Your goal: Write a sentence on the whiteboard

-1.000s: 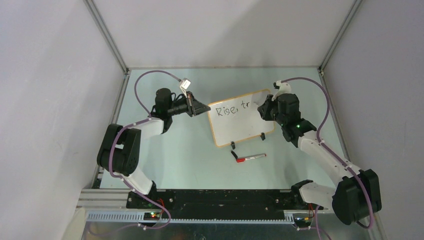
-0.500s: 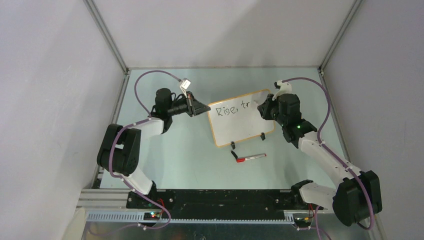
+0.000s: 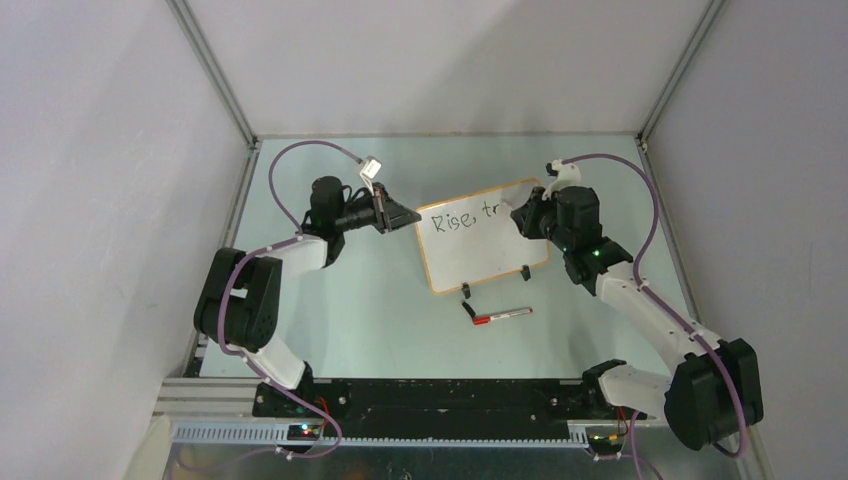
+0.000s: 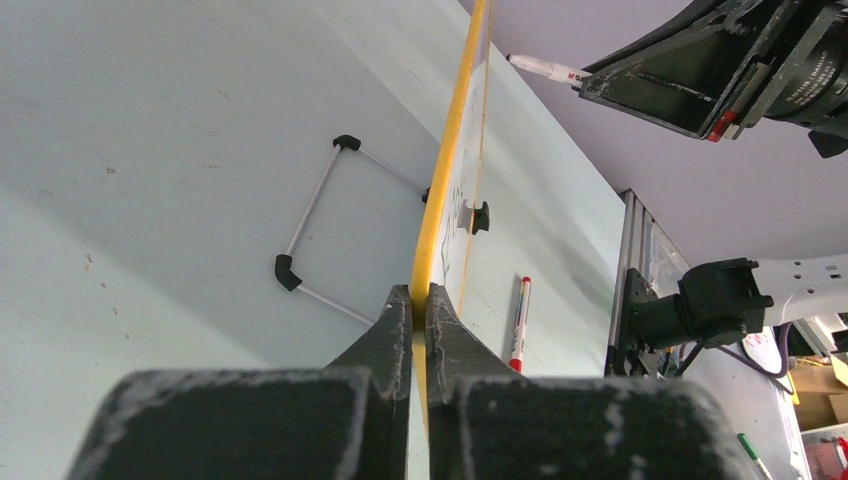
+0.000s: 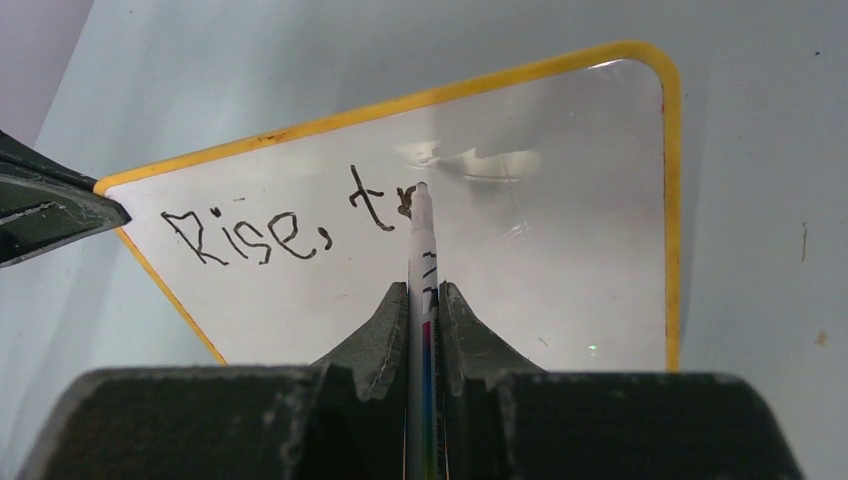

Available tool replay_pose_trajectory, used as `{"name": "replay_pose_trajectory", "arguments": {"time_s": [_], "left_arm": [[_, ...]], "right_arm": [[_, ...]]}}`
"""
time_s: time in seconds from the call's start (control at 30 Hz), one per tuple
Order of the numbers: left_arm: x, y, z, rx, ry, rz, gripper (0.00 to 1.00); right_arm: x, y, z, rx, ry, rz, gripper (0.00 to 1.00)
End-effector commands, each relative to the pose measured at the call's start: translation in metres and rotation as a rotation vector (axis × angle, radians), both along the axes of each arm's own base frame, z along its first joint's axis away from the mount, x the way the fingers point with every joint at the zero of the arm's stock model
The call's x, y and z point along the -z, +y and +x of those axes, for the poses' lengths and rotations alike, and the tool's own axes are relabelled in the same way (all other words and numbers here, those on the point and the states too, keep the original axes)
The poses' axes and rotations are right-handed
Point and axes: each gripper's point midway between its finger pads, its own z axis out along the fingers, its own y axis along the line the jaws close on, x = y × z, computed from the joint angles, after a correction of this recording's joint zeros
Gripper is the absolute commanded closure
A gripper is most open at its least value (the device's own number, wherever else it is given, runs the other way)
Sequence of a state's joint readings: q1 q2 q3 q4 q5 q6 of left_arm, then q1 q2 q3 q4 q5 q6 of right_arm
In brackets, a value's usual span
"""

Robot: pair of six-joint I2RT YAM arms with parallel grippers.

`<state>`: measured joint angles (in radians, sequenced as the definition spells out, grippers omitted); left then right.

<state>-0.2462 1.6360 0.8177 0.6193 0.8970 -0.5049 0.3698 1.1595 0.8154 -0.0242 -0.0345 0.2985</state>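
Right wrist view: the right gripper is clamped on a marker. The marker's tip sits against the whiteboard at the end of the sentence, which reads "Rise, tr". The right arm reaches in from the whiteboard's right side, with its wrist angled down at the upper right part. The left gripper pinches the whiteboard's yellow left edge, and its arm stretches in from the left. The whiteboard stands tilted on a wire stand. A pen lies just in front of the whiteboard.
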Motion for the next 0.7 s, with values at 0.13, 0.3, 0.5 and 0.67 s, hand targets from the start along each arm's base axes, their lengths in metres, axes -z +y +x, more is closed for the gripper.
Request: {"name": "replay_pose_trajectory", "arguments": {"time_s": [0.13, 0.3, 0.5, 0.67], "left_arm": [[-0.0153, 0.0011, 0.0065, -0.008, -0.073, 0.007, 0.98], [-0.0150, 0.0012, 0.0069, -0.009, -0.074, 0.008, 0.98], [-0.0144, 0.0011, 0.0069, -0.008, -0.071, 0.008, 0.97], [-0.0145, 0.0008, 0.0068, -0.007, -0.073, 0.008, 0.98]], "right_arm": [[-0.0071, 0.0017, 0.0094, 0.004, -0.028, 0.005, 1.00], [-0.0049, 0.0023, 0.0110, 0.004, -0.022, 0.000, 1.00], [-0.0031, 0.0020, 0.0129, 0.005, -0.018, -0.004, 1.00], [-0.0034, 0.0030, 0.0139, 0.004, -0.016, -0.004, 1.00]]}}
